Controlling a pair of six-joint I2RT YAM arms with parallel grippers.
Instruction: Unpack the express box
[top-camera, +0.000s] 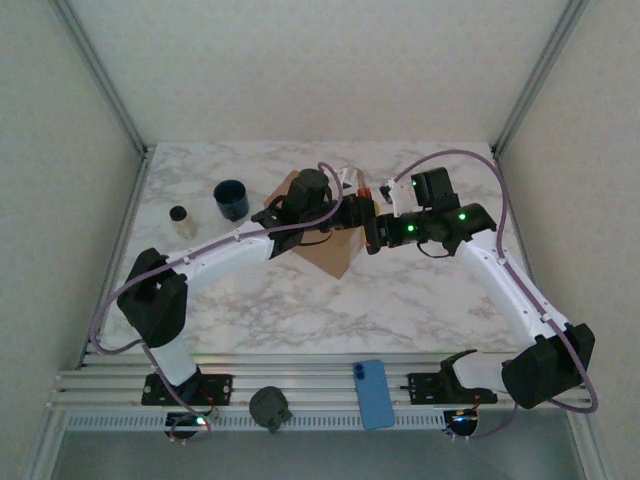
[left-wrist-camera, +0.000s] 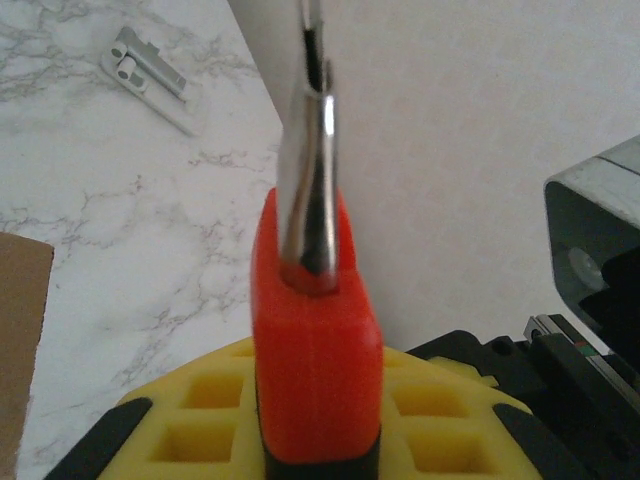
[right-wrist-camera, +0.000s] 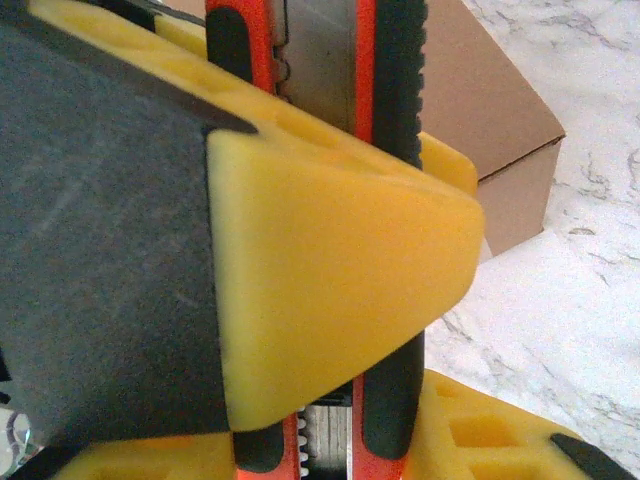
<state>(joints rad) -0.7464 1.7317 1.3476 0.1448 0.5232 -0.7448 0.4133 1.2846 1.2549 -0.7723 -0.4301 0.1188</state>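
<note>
top: express box (top-camera: 330, 255) mid-frame on the table (top-camera: 300, 320), left tool (top-camera: 335, 205) and right tool (top-camera: 372, 228) meeting at its upper edge | left wrist: utility knife (left-wrist-camera: 315, 350) with blade (left-wrist-camera: 305, 150) bared; this tool grips it | right wrist: tool clamped on the knife; we judge a slip could plunge the blade too deep
</note>
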